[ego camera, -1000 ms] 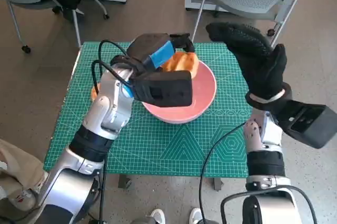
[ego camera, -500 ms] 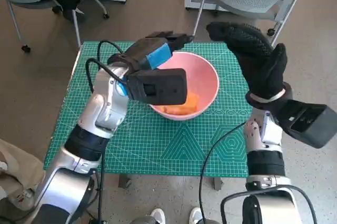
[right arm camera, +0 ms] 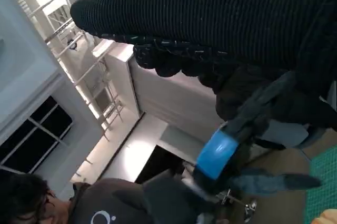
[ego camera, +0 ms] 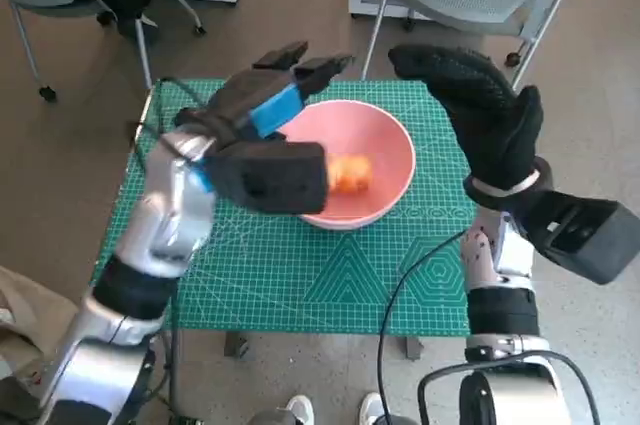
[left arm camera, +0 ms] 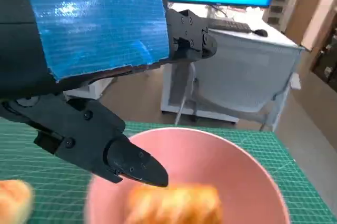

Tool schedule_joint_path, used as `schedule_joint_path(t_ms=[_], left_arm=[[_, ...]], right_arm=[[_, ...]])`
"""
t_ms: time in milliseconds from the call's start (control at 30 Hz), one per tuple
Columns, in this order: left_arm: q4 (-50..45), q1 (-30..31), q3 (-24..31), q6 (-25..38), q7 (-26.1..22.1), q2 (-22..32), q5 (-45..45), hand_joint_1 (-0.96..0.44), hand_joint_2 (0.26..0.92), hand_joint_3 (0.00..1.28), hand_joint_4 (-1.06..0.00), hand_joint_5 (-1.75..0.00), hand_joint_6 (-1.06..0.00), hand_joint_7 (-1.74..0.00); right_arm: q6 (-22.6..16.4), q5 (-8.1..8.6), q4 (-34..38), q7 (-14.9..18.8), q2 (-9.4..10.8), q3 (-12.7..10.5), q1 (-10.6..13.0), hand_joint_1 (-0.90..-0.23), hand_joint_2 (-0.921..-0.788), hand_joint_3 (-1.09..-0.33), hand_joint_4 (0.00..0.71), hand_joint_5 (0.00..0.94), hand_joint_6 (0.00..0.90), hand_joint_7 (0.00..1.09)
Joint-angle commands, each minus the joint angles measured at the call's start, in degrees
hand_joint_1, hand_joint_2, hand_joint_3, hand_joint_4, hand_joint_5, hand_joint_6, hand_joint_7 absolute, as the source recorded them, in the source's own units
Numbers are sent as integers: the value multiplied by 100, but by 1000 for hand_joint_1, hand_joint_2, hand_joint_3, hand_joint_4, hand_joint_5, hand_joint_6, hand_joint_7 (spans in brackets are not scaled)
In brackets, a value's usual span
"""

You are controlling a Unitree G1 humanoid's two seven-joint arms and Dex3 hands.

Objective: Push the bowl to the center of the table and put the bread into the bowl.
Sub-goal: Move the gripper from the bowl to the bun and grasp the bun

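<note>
The left hand [ego camera: 268, 97] has its fingers [left arm camera: 129, 161] spread apart, holding nothing, just above the pink bowl [ego camera: 392, 150]. The bread [ego camera: 349, 173] lies inside the bowl, its long side running left to right across the table [ego camera: 300, 275]. The right hand [ego camera: 480, 110] is raised beside the bowl with fingers loose, gripping nothing.

In the head view the left hand [ego camera: 268, 105] and the black box on its forearm hide the near-left rim of the bowl [ego camera: 385, 160] and one end of the bread [ego camera: 350, 174]. In the left wrist view the bread [left arm camera: 176, 205] is blurred and cut off by the picture's edge, as is the bowl [left arm camera: 231, 161]. A second orange piece [left arm camera: 13, 197] at the edge of that view is too blurred to identify. The right hand [ego camera: 480, 110] covers the surface's [ego camera: 300, 275] far right corner.
</note>
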Motion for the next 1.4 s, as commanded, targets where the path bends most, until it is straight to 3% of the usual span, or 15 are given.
schedule_joint_path(t_ms=[33,433,767,1067,1400], left_arm=[[-766,350,408,335,-279,472,6,-456,810,11,1,1,-142,-79],[-2110,1306,1296,846,-522,1191,-18,-343,764,1,-14,-4,-191,-60],[-2809,1813,1393,1608,-929,1454,220,-248,726,0,-1,1,-204,-40],[-2399,1800,1184,1727,-1162,1529,178,-219,710,0,1,1,-188,-24],[-1398,1378,636,1733,-1348,1567,345,-237,713,2,1,1,-162,-6]], right_arm=[[103,38,-25,21,24,15,172,-701,-921,-809,16,0,-1,215],[130,-14,-70,-61,92,66,204,-700,-921,-815,12,0,-1,222],[151,-72,-37,-153,152,112,190,-701,-921,-821,19,4,-1,217],[198,-52,11,-129,137,118,171,-705,-921,-828,18,3,-1,213],[226,-56,-23,-115,77,105,193,-706,-921,-831,18,2,-1,212]])
